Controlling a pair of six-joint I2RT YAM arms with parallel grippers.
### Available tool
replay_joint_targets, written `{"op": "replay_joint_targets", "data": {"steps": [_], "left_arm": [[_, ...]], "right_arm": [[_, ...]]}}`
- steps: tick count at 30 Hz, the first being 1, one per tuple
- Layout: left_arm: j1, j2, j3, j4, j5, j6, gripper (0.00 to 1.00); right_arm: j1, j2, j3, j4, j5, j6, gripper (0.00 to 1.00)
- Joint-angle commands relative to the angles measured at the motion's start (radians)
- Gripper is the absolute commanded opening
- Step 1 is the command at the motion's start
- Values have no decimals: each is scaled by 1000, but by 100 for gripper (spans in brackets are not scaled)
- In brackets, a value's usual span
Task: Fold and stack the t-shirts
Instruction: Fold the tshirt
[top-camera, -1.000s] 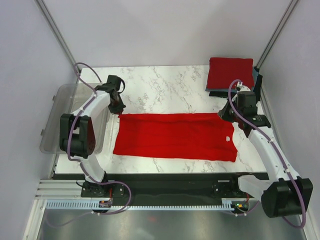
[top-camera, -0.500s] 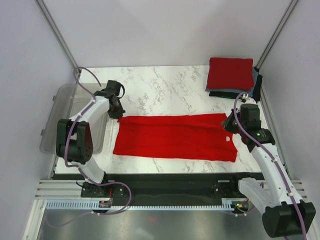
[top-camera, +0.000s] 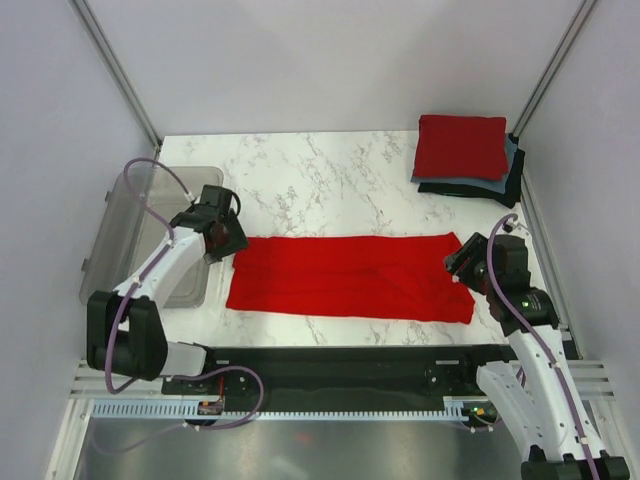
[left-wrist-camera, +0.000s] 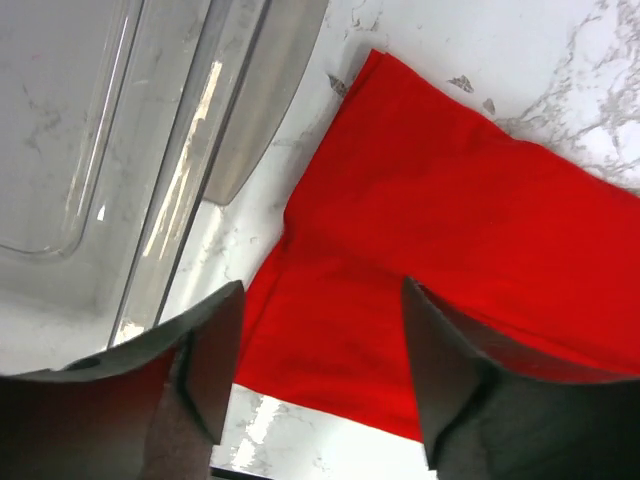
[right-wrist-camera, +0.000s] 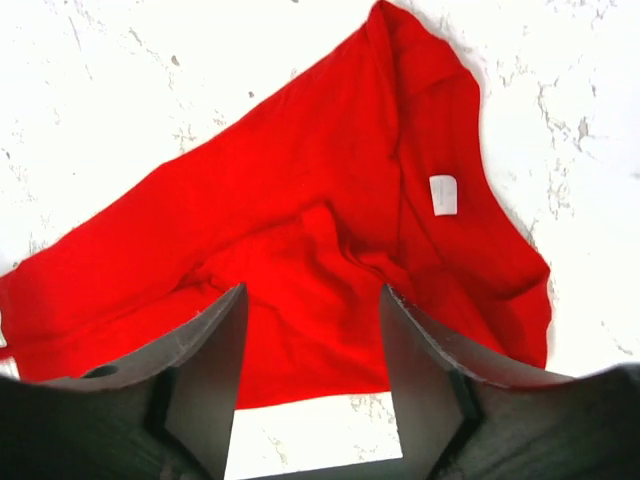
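A bright red t-shirt (top-camera: 350, 278) lies flat on the marble table as a long strip running left to right. Its small white neck label (right-wrist-camera: 443, 194) shows near its right end. My left gripper (top-camera: 226, 240) hovers open over the strip's far-left corner, and in the left wrist view it (left-wrist-camera: 322, 300) has only red cloth (left-wrist-camera: 450, 240) beneath, nothing between the fingers. My right gripper (top-camera: 459, 264) hovers open over the right end (right-wrist-camera: 312, 300), also holding nothing. At the back right is a stack of folded t-shirts, a red one (top-camera: 460, 145) on top, over a grey-blue one (top-camera: 462, 183) and a black one (top-camera: 512, 172).
A clear grey plastic bin (top-camera: 125, 235) stands at the table's left edge, right beside my left arm, and its wall (left-wrist-camera: 190, 150) fills the left of that wrist view. Bare marble (top-camera: 320, 185) lies between the strip and the back wall.
Both grippers were shut at the shirt's far corners. They have come toward the near side and opened, letting the cloth go. The shirt now lies as a slightly narrower strip.
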Motion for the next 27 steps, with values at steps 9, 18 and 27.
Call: {"op": "replay_joint_targets", "data": {"steps": [9,18,27], "left_arm": [[-3,-109,-37,86,13,-35,87],[-214,167,70,138,21,-19,82],[-317,335,17,137,13,-91,80]], "right_arm": [[4,93,-54,100,-113,63,65],[169,571,-2,267,-72,92,68],[202,881,33,395,-112,117,68]]}}
